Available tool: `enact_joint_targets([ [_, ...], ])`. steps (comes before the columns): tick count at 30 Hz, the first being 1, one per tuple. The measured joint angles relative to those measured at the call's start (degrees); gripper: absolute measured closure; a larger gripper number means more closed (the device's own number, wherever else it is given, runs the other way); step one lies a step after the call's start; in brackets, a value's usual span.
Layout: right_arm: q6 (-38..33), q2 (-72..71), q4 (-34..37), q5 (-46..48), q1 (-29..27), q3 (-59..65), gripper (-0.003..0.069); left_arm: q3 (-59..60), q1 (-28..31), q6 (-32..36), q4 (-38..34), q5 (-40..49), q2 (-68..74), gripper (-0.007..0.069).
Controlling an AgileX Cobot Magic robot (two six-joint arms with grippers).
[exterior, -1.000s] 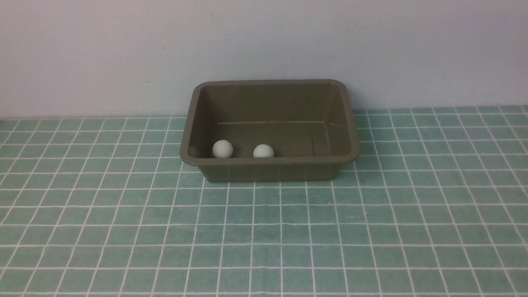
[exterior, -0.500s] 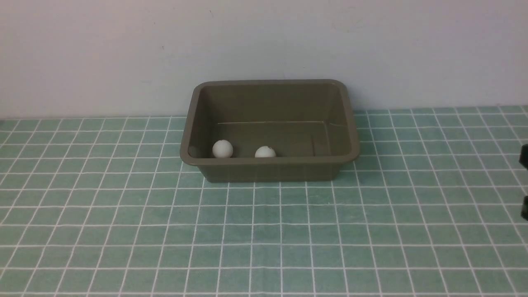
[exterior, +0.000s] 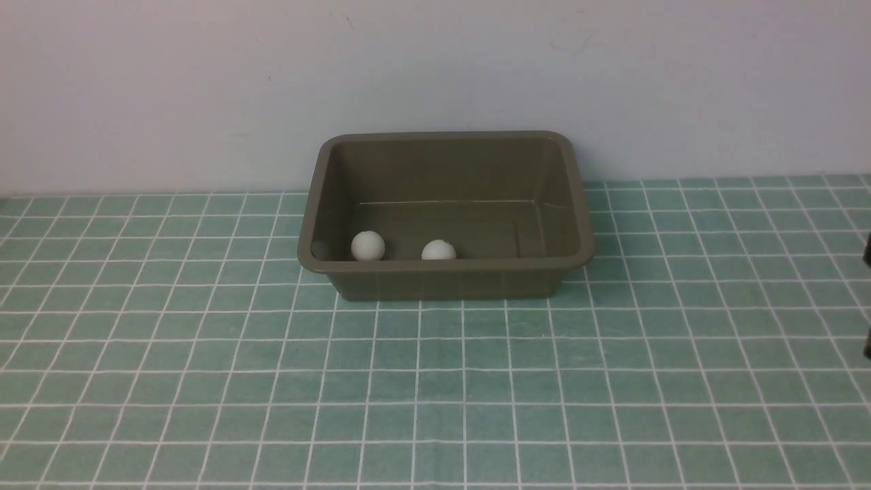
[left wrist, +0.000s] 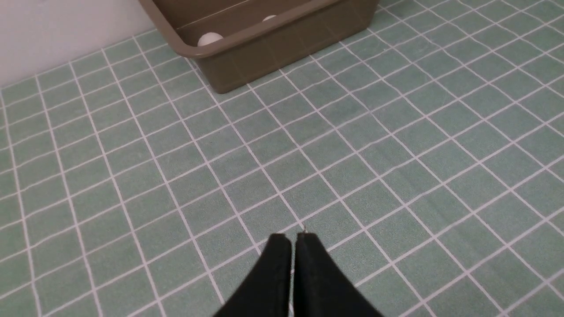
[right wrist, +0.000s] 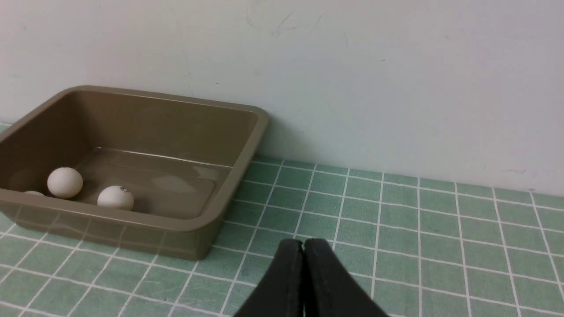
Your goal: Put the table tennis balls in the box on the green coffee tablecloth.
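— Sitting against the wall, the olive-brown plastic box [exterior: 446,214], rounded corners and rolled rim, holds matte white table tennis balls [right wrist: 64,182] by its near wall, ahead of both pincers.

— Pincers?

— Left pincer [left wrist: 293,237] and right pincer [right wrist: 303,243] both closed, empty, over open green gridded tablecloth [exterior: 435,381].

The right-hand ball [exterior: 438,250] has rolled slightly rightward along the box's [exterior: 446,275] near wall.
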Motion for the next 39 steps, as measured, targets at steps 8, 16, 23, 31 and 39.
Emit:
enact_joint_targets([
  [8,0.00,0.00,0.04,0.00,0.00,0.00,0.0675,0.06,11.71,1.08,1.95,-4.86,-0.57,0.0629],
  [16,0.00,0.00,0.04,0.00,0.00,0.00,0.0675,11.43,21.47,1.14,2.18,-22.83,-7.74,0.0629],
  [23,0.00,0.00,0.04,0.00,0.00,0.00,0.0675,25.17,22.01,1.14,2.29,-28.95,-8.65,0.0629],
  [31,0.00,0.00,0.04,0.00,0.00,0.04,0.0675,30.31,22.01,1.14,2.32,-36.34,-8.65,0.0629],
  [39,0.00,0.00,0.04,0.00,0.00,0.06,0.0675,30.31,22.01,1.14,2.32,-36.65,-8.65,0.0629],
])
